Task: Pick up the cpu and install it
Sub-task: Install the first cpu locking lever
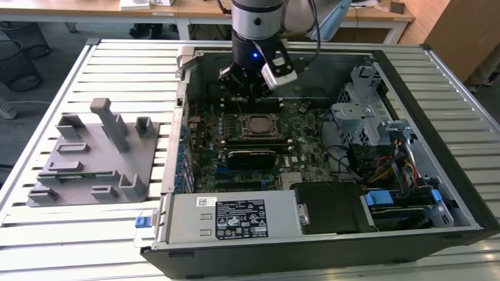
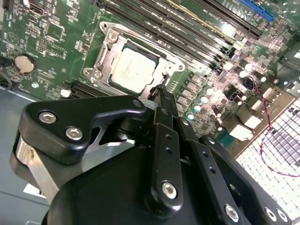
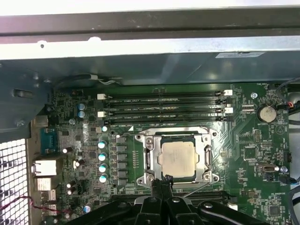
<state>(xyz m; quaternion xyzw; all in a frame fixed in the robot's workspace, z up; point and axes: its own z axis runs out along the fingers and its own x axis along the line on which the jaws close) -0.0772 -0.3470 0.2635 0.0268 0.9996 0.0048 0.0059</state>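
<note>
Hovering closed and empty, end effector (image 3: 162,182) beside seated cpu (image 3: 177,158).

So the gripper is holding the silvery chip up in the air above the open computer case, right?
Not quite. The cpu is not held: both wrist views show it lying flat in the motherboard socket, inside its metal frame. The gripper is above the open computer case, as you said, with its fingertips together beside the socket's edge, holding nothing.
</note>
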